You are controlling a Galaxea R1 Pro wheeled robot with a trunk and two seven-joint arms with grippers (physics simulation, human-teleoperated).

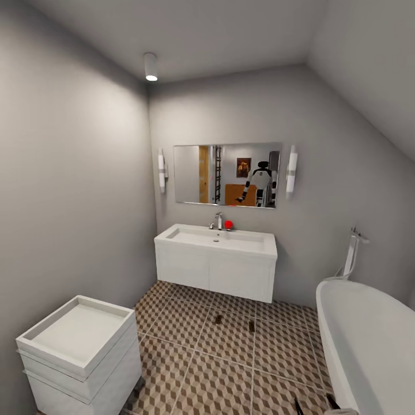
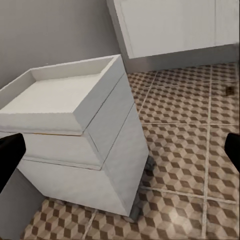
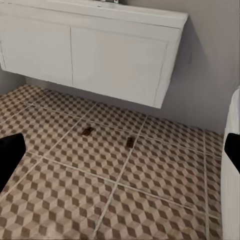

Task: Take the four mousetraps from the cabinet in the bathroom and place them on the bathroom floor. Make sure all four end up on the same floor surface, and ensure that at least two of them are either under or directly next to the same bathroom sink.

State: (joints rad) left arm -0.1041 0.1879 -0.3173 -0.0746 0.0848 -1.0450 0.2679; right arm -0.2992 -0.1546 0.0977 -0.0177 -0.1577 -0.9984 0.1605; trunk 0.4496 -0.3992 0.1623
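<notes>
Mousetraps on floor: I saw two small dark mousetraps lying on the bathroom floor just in front of the sink vanity, one left of the other, near each other, centre of the head frame.
Same pair, right wrist: they sat mid-frame, the first mousetrap and the second mousetrap, straight ahead of the right gripper, below the vanity's front edge.
Long axes: each seemed to point roughly toward the vanity, though they were too small for me to be sure.
Nearer arm: I judged the right arm closer to the pair; the left wrist looked at the white drawer unit in the lower left of the head frame.
Right gripper state: fingers spread wide, dark tips at the frame's two side edges, nothing between them.
Left gripper state: likewise spread apart and empty.
Arm pose: both wrists aimed forward and down at the tiles.
Remaining traps: I could not find the other two; something dark at the lower right edge of the head frame by the bathtub was unclear.
</notes>
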